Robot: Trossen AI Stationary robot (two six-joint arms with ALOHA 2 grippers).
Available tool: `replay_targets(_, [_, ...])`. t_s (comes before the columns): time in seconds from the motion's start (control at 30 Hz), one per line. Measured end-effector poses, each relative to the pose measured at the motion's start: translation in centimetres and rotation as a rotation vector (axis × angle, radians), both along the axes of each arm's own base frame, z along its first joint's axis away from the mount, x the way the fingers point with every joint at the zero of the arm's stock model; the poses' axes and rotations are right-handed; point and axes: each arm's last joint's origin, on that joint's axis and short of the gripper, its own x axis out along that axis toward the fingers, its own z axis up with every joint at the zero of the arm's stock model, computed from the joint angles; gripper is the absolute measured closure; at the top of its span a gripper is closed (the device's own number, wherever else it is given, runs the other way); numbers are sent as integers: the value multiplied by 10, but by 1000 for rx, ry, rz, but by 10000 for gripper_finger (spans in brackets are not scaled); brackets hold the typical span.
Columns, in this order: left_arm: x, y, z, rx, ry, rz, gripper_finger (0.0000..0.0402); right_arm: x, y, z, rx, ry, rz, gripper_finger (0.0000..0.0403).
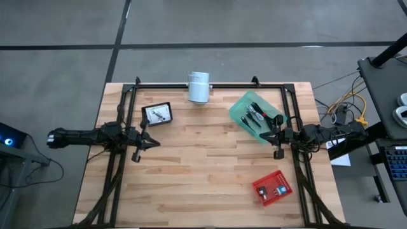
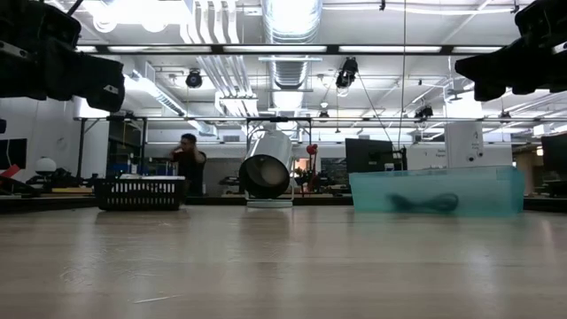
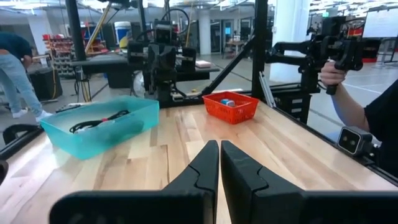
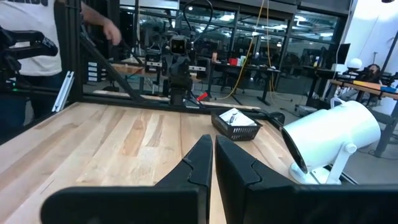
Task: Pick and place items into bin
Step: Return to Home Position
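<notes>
A teal see-through bin stands at the table's far right, with thin black cords lying in it. A small black basket at the far left holds white flat packets. A red basket at the near right holds small objects. My left gripper hovers shut above the table's left middle, near the black basket. My right gripper hovers shut just at the teal bin's near edge. Neither one carries anything, as the wrist views show: left, right.
A white cylindrical device on a stand sits at the far edge's middle, between the two containers. A black frame runs along the far and side edges. Bare wood lies between the arms. A person's hand holds equipment beyond the table.
</notes>
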Motion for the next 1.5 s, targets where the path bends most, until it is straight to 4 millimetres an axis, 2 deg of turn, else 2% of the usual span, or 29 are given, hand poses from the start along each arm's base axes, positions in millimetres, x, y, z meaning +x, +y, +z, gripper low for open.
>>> replay_targets(1.5, [-1,0,2,-2,-22,-12,400,0,0,0,1,1,0,394])
